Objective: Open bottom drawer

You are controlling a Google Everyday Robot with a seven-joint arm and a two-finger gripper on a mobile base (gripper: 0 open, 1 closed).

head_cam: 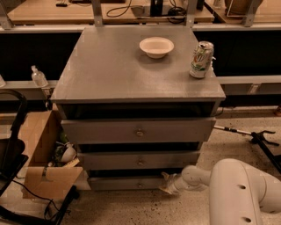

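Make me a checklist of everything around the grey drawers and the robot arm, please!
Surface: grey cabinet top, holding a white bowl and a drink can.
Job's things: bottom drawer, lowest of three, small knob in the middle; it looks shut.
Clutter: open cardboard box with bits inside, on the left; plastic bottle behind it.
Gripper: gripper low near the floor, at the bottom drawer's right end.
Cables: black cable on the floor at left; more cables on the desk behind.
Surroundings: speckled floor; black stand lying at right.
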